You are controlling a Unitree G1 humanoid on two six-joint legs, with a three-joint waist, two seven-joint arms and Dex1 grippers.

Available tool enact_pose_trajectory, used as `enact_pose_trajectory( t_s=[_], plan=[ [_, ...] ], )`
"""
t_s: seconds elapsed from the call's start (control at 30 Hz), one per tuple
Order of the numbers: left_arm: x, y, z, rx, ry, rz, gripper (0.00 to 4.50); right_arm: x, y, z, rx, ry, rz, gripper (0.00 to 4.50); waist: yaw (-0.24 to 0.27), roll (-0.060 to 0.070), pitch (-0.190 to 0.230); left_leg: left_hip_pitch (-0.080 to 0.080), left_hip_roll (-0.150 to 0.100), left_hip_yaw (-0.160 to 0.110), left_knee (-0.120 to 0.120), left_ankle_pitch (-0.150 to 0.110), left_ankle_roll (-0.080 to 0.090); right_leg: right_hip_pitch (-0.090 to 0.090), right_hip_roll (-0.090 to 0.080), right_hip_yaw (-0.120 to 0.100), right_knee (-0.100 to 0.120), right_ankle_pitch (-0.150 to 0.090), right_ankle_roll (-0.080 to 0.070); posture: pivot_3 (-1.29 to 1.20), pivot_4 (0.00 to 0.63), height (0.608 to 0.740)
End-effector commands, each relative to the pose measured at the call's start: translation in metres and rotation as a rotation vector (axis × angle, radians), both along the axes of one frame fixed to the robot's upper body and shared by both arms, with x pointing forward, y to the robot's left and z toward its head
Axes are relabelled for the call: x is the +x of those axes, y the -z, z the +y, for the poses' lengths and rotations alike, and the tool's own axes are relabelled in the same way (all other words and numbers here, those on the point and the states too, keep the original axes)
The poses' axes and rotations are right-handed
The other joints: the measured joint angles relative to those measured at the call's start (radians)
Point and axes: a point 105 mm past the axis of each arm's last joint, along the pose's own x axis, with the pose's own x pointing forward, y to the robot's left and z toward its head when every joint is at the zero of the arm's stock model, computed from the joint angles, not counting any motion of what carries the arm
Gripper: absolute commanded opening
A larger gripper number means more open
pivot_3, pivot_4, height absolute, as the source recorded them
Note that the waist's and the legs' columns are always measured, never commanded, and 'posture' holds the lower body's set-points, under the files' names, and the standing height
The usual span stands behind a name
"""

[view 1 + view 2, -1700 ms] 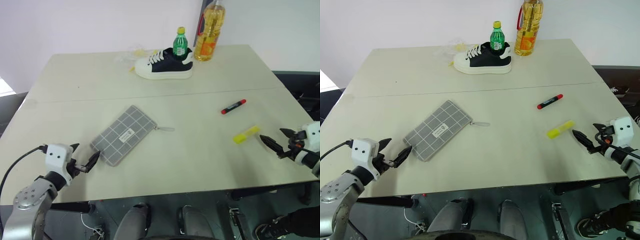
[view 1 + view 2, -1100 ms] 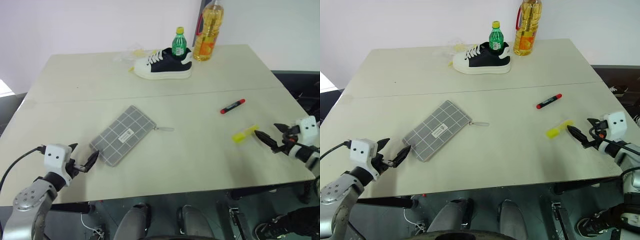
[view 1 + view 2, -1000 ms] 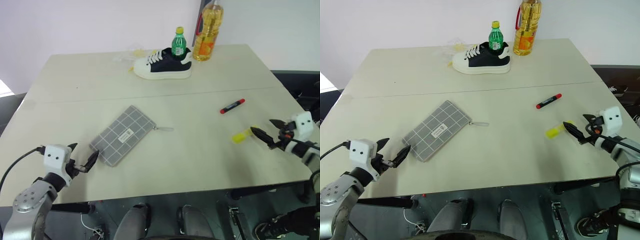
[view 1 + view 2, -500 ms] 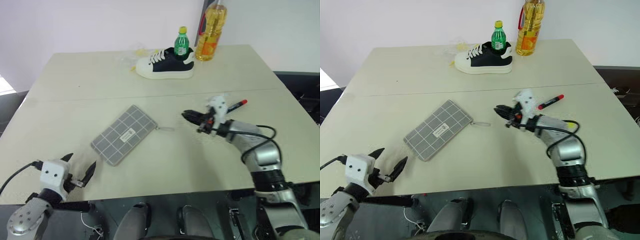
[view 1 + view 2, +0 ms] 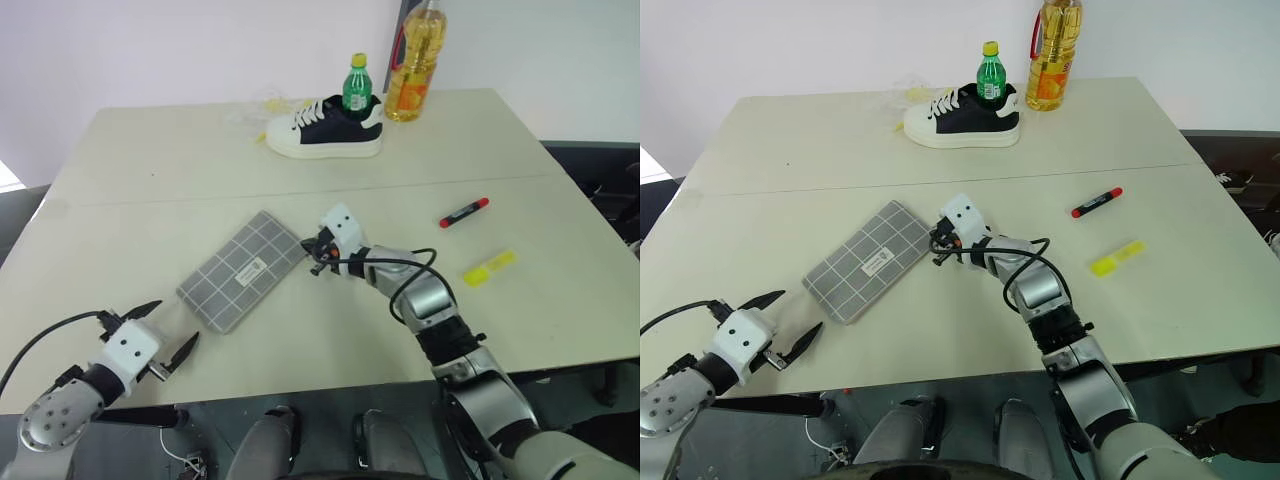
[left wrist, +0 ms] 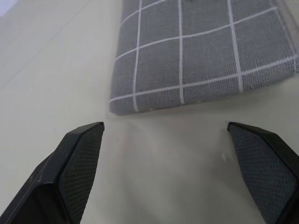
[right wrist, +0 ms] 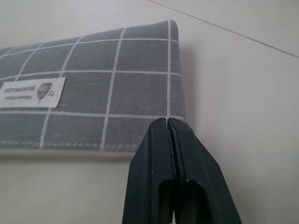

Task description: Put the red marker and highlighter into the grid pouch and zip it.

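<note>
Grey grid pouch [image 5: 240, 270]: mid-tabletop
Right tool [image 5: 312, 253]: pinched together at the pouch's zip end
Left tool [image 5: 172, 330]: spread apart near the front edge

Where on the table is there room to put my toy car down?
Bare patches: the near edge between the grid pouch and the highlighter, and the far-left stretch beside the shoe. Crowded: the back edge with shoe and bottles.
</note>
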Motion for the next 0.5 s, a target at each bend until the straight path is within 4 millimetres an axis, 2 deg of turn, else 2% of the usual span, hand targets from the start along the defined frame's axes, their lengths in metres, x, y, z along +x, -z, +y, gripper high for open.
enact_pose_trajectory(
  t_s=[0.03,0.27,0.5],
  plan=[
    [0.002,0.005,-0.006,0.047,0.061,0.009,4.5,0.004,-0.011,0.015,-0.004,-0.011,-0.06,0.04,0.0,0.0,0.0,0.001,0.0,0.0,0.0,0.0,0.0,0.0,0.0,0.0,0.001,0.0,0.0,0.0,0.15,0.738],
    [0.018,0.008,-0.015,0.109,0.134,-0.009,4.5,-0.002,0.013,0.025,-0.103,-0.036,-0.012,0.04,0.001,0.001,0.0,0.006,-0.001,0.0,-0.001,0.0,0.0,0.002,0.0,0.0,0.008,0.0,0.0,0.0,0.15,0.738],
    [0.031,0.005,-0.028,0.176,0.216,-0.074,4.5,-0.003,0.021,0.024,-0.121,-0.027,0.02,0.04,0.002,0.002,-0.002,0.008,-0.001,0.0,-0.001,0.0,0.0,0.003,0.0,0.0,0.008,0.001,0.003,0.0,0.15,0.738]
  ],
)
